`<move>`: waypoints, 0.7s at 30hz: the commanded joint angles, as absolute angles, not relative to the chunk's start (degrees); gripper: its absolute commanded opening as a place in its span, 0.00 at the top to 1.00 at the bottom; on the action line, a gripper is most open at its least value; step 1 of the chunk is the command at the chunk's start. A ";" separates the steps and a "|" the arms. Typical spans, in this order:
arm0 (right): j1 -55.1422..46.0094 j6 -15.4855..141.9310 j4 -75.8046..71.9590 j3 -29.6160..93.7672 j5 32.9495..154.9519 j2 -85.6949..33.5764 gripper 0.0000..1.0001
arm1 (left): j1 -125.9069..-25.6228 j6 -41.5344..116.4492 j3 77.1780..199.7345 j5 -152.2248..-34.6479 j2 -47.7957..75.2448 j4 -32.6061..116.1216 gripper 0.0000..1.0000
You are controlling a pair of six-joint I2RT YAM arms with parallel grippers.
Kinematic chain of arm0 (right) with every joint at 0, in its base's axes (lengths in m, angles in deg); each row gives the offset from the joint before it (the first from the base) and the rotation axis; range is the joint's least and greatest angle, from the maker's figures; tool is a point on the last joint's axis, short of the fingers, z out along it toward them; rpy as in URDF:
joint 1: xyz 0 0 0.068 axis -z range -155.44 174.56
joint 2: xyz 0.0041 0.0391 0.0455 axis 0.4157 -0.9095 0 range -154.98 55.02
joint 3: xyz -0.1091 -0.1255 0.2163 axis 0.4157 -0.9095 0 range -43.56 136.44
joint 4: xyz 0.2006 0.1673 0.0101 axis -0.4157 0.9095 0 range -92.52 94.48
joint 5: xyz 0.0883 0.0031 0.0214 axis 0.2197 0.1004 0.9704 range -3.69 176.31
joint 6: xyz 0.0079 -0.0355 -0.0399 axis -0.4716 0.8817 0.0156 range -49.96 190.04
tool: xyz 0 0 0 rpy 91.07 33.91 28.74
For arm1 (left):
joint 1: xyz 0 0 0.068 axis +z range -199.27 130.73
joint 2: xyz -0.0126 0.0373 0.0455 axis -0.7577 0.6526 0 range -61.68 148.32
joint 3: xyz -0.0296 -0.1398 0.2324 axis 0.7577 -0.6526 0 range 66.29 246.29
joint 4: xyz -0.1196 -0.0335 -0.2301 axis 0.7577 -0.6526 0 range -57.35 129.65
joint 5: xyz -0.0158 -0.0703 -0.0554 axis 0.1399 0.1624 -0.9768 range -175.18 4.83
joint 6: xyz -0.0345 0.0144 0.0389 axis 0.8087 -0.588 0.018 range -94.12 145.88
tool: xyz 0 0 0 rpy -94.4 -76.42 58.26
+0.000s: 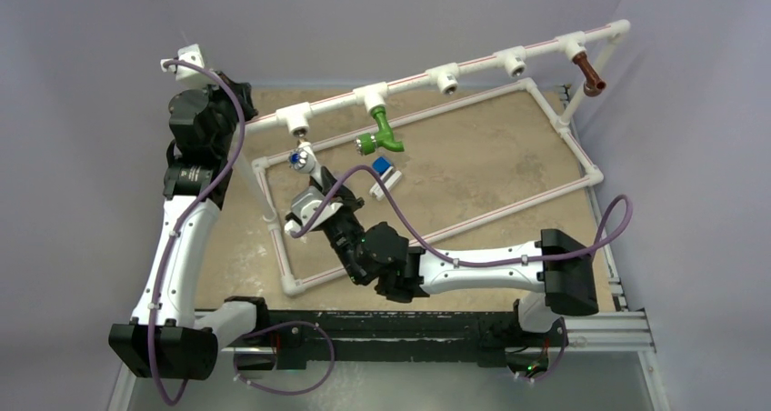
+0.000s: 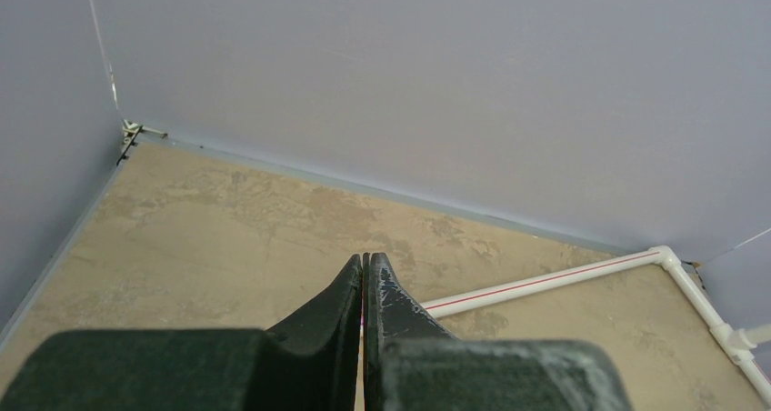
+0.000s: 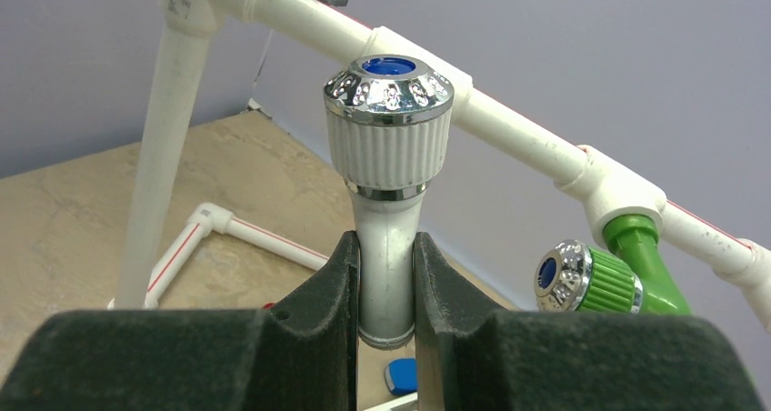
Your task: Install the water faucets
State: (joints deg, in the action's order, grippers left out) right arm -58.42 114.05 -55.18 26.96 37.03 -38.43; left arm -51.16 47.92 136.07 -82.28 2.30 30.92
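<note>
My right gripper (image 3: 386, 270) is shut on the white faucet (image 3: 388, 184), its silvery knob with a blue centre up; in the top view this faucet (image 1: 302, 161) sits just below a tee fitting (image 1: 297, 118) of the raised pipe. The green faucet (image 1: 382, 131) hangs from the second tee and shows in the right wrist view (image 3: 605, 275). The brown faucet (image 1: 589, 73) hangs at the far right end of the pipe. My left gripper (image 2: 365, 264) is shut and empty, held high at the back left, away from the faucets.
The white pipe frame (image 1: 436, 213) lies on the tan table with a raised rail (image 1: 482, 61) carrying several tees. A small blue-and-white block (image 1: 385, 170) lies inside the frame near the green faucet. Grey walls enclose the back and sides.
</note>
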 commanded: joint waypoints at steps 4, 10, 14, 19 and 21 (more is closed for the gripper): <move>-58.76 117.92 -61.91 30.09 36.36 -37.80 1.00 | -51.03 48.73 130.98 -84.80 4.68 15.22 1.00; -58.76 118.10 -61.65 31.06 37.51 -38.34 1.00 | -51.03 48.47 130.95 -84.69 4.67 14.99 1.00; -58.68 118.55 -61.40 31.69 37.70 -39.16 1.00 | -51.10 48.47 131.03 -84.65 4.68 14.96 1.00; -58.51 118.39 -60.63 32.66 38.22 -39.97 1.00 | -51.02 48.42 130.93 -84.91 4.61 14.96 1.00; -58.33 118.38 -60.28 32.97 38.15 -40.54 1.00 | -51.05 48.38 131.03 -84.91 4.59 14.91 1.00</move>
State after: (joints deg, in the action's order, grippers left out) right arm -58.40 117.72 -57.28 29.54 37.54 -39.98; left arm -51.16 47.90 135.91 -82.63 2.30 31.14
